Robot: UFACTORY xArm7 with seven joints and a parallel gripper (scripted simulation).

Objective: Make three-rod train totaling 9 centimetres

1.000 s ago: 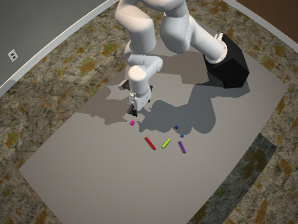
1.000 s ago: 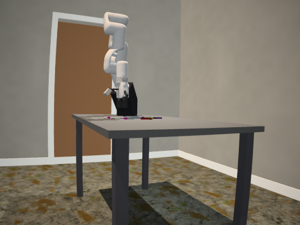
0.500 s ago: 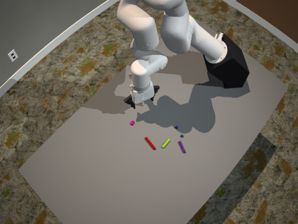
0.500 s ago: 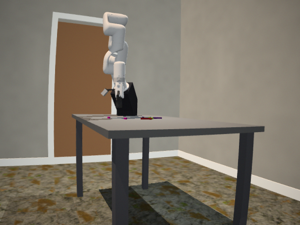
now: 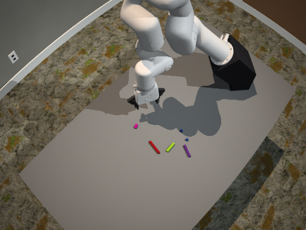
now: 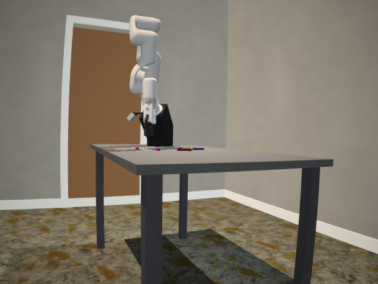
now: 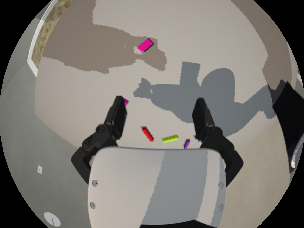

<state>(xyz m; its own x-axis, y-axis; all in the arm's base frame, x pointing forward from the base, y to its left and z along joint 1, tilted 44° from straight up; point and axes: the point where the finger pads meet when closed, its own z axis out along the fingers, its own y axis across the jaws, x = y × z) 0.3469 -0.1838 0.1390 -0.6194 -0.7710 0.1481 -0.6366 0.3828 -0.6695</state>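
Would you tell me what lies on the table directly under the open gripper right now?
Under the open gripper the top view shows only shadowed table. The magenta rod lies apart, nearer the camera. The patch beneath the gripper body itself is covered.

The white arm (image 5: 150, 27) rises from its black base (image 5: 241, 75), folds over at the top and comes down with the wrist pointing at the table. The gripper (image 5: 147, 102) hangs in the air, fingers spread wide and holding nothing.
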